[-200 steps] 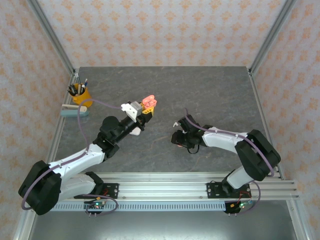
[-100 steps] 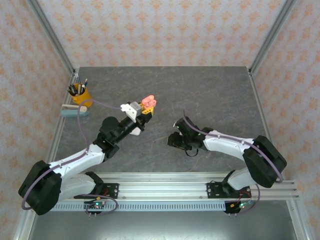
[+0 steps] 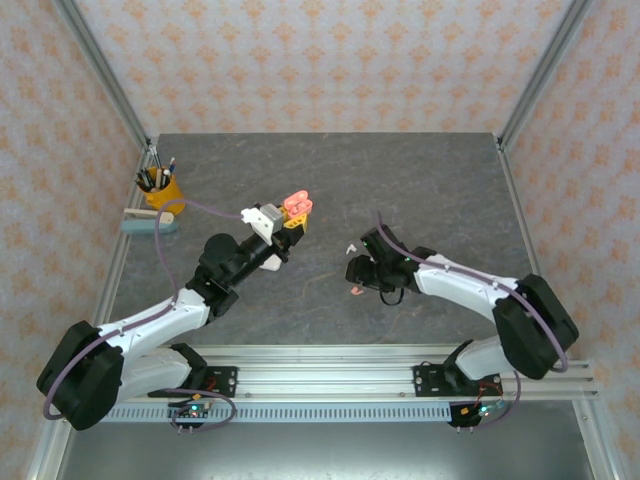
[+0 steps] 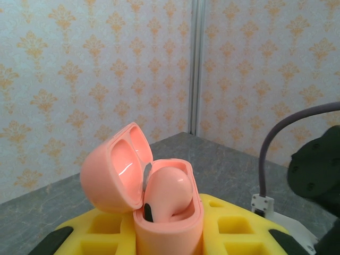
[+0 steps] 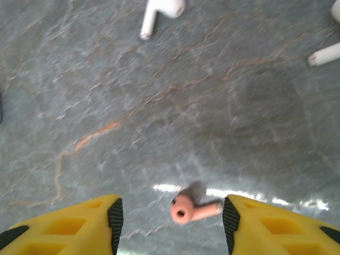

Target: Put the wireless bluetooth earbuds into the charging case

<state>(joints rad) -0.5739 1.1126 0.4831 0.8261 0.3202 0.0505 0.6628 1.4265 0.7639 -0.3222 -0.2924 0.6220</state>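
**Top view.** Grey table [image 3: 430, 180]. At 10 o'clock from its middle, left gripper [image 3: 287, 222], held up and clamped tight on a pink case [image 3: 298, 206] with the lid open. At 4 o'clock from the middle, right gripper [image 3: 360, 278], low over the table and pointing down. Right at 6 o'clock of it, a tiny pink earbud [image 3: 354, 293], lying on the table. Far off at 9 o'clock, by the table's edge, a yellow cup [image 3: 160, 190] full of pens.

**Left wrist view.** Left gripper [image 4: 169, 236] with yellow fingers [image 4: 90, 231] at 9 and 3 o'clock of the pink case [image 4: 170, 226], squeezing it from both sides. Case upright, lid [image 4: 114, 170] swung back toward 10 o'clock. Inside the case, other pink earbud [image 4: 169, 190], round head up. Which hole, cannot tell.

**Right wrist view.** Right gripper [image 5: 171, 226] loose, jaws wide apart, holding nothing. Yellow fingers [image 5: 79, 226] at 7 and 5 o'clock. Between the tips, pink earbud [image 5: 192, 208] flat on the table, a bit blurry, round head toward 9 o'clock, stem toward 3 o'clock and close to the finger there. Touching or not, cannot tell. At 12 o'clock, well apart, white earbud [image 5: 159, 11]. At 2 o'clock, by the edge, second white earbud [image 5: 325, 54], just its stem.
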